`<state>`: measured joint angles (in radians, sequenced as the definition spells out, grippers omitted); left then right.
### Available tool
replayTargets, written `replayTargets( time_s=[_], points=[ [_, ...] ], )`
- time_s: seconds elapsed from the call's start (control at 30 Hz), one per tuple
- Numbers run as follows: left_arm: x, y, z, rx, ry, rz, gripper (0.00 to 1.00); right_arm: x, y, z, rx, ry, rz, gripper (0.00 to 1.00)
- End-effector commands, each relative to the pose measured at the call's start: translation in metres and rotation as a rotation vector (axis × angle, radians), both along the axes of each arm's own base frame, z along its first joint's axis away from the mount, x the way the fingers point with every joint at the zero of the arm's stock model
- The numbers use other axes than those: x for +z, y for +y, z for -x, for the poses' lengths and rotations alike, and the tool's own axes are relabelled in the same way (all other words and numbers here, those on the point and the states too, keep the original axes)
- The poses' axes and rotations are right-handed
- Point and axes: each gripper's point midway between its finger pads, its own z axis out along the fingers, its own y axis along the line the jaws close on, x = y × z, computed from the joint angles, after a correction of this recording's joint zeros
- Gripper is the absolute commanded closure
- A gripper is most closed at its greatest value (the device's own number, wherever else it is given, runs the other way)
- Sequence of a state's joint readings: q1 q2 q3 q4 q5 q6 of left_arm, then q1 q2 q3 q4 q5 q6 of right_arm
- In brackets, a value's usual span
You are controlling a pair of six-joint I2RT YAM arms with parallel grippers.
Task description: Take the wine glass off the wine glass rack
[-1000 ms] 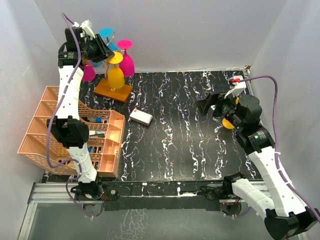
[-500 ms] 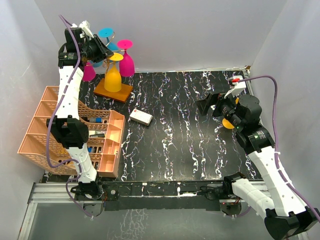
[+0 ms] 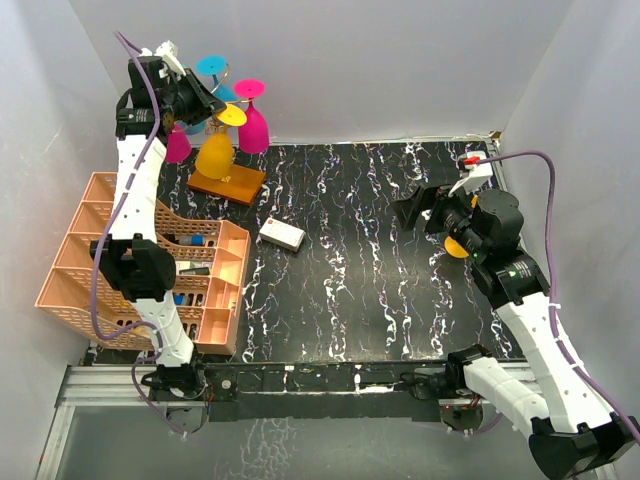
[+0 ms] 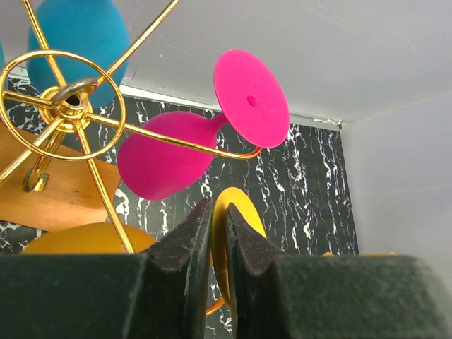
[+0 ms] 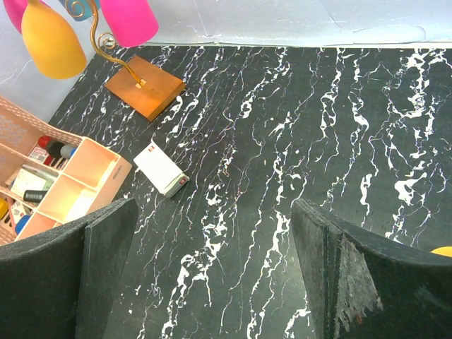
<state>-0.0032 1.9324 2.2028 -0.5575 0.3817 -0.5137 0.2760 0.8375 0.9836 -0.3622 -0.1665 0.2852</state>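
Black marbled desk (image 3: pixel 350 280), white walls. From above, the wine glass rack (image 3: pixel 228 180) stands far left, the yellow wine glass (image 3: pixel 215 155) upside down at its top. Left wrist: left pincer (image 4: pixel 217 219) clenched on the glass's foot. Right wrist: right pincer (image 5: pixel 212 268) released over the desk.

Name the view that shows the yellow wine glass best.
Top external: the yellow wine glass shows both foot and full bowl. Left wrist catches only its foot's edge and some bowl; right wrist, just its bowl in a corner.
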Motion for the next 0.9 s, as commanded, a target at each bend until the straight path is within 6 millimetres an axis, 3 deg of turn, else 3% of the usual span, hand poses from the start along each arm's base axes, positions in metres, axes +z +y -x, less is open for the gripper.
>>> replayTargets(
  time_s=[0.0, 0.27, 0.63, 0.87],
  points=[
    [0.037, -0.006, 0.025, -0.016, -0.067, 0.022, 0.91, 0.023, 0.0, -0.001, -0.003, -0.086, -0.004, 0.01],
    [0.041, -0.009, 0.026, 0.01, -0.071, 0.096, 1.0, 0.024, 0.001, -0.001, 0.001, -0.088, -0.007, 0.01],
    [0.059, -0.012, 0.031, 0.054, -0.086, 0.256, 1.0, 0.024, 0.0, 0.0, 0.0, -0.088, -0.008, 0.01],
    [0.067, 0.002, 0.035, 0.111, -0.094, 0.315, 1.0, 0.025, 0.0, 0.001, 0.001, -0.091, -0.009, 0.01]
  ],
)
